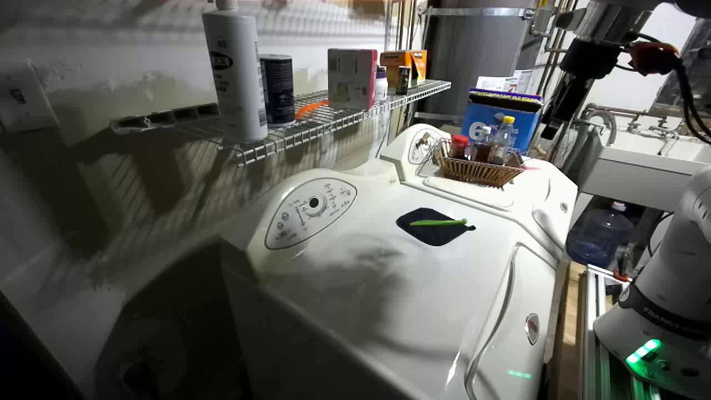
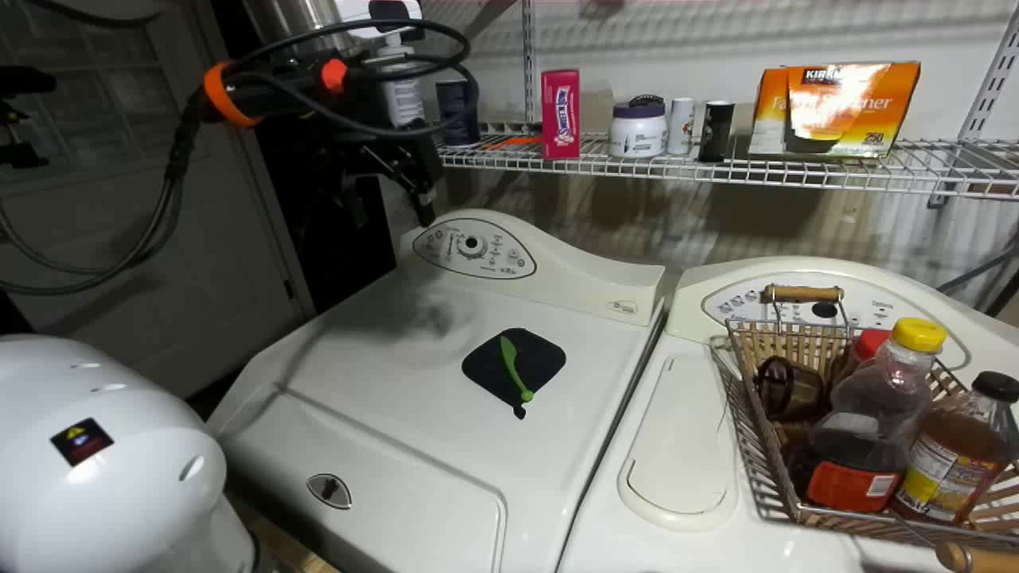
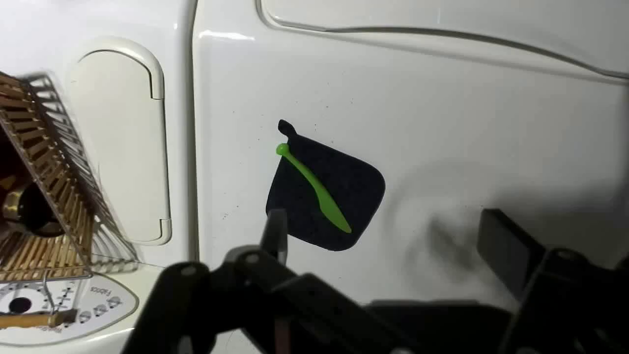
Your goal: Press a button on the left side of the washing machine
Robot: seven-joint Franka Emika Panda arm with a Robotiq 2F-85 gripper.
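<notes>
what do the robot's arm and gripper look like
The arm is mostly white and rounded, with a black band lettered FRANKA and green lights below. The black gripper has jointed, angular fingers. Black cables loop near an orange ring.

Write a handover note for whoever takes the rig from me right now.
Gripper: open, holding nothing, in the air above the washing machine, clear of its panel.
Where: the control panel stands along the machine's back edge, not seen in the wrist view; small left-end buttons. On top lies a dark pad with a green utensil.
Done: gripper over the machine; no press under way.
Left: press one left-end button; closing the gripper first would probably help.
</notes>
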